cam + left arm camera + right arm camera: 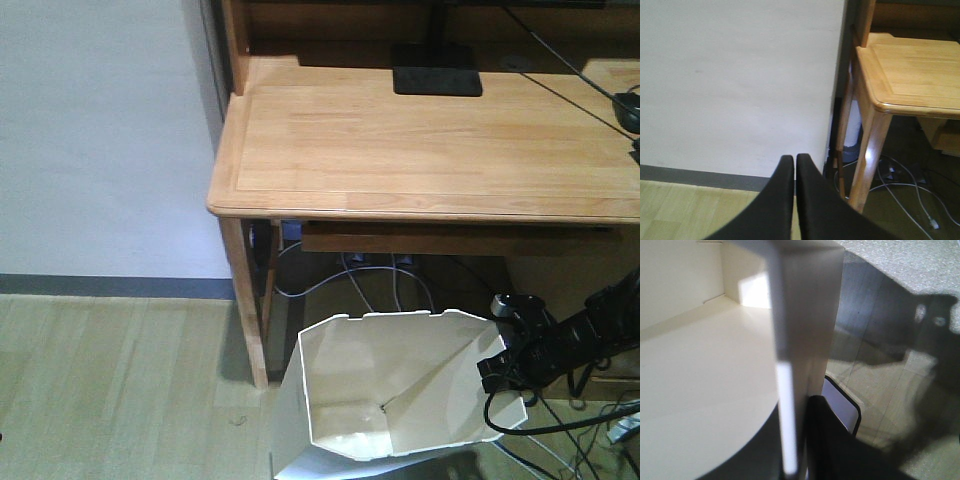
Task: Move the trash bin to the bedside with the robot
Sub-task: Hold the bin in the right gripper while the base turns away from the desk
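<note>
White trash bin [380, 375] held off the floor [120, 390], just beside the desk leg [247, 300], below the wooden tabletop [420, 150] front edge; no bed in view. Right rim wall pinched by the right hand [503, 372]. Left hand [795, 197] pressed together, empty, facing a wall [740, 75]. Calls for a firm pinch and slow carry, clear of leg and cables [350, 275].

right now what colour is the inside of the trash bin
Cream-white; the trash bin shows it best in the exterior front-facing view.
</note>
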You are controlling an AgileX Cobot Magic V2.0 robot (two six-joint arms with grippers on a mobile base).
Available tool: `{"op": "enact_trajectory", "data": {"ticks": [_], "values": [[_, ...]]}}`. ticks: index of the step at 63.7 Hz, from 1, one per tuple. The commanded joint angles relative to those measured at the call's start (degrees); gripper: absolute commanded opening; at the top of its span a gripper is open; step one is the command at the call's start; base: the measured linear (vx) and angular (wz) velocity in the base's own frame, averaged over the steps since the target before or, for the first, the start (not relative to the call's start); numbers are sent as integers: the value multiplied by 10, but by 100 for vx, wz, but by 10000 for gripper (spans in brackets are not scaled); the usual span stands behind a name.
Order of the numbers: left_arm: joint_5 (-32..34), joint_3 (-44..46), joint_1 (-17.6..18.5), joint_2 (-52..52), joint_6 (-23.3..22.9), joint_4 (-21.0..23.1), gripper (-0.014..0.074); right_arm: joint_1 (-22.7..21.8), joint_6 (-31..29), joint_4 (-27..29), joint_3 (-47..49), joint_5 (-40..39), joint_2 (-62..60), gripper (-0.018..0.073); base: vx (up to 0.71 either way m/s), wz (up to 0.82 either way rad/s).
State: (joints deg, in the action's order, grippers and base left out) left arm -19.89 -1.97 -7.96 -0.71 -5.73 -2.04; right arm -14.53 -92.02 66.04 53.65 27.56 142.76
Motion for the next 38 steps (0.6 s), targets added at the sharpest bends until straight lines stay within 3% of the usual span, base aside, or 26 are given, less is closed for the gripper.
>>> {"op": "enact_trajectory", "data": {"ticks": [1, 38], "values": [[38, -2, 2, -8, -2, 1, -6, -1, -5, 12, 3, 132, -42, -6, -6, 23], [38, -2, 2, -8, -2, 1, -6, -1, -5, 12, 3, 133, -42, -6, -9, 37]]}}
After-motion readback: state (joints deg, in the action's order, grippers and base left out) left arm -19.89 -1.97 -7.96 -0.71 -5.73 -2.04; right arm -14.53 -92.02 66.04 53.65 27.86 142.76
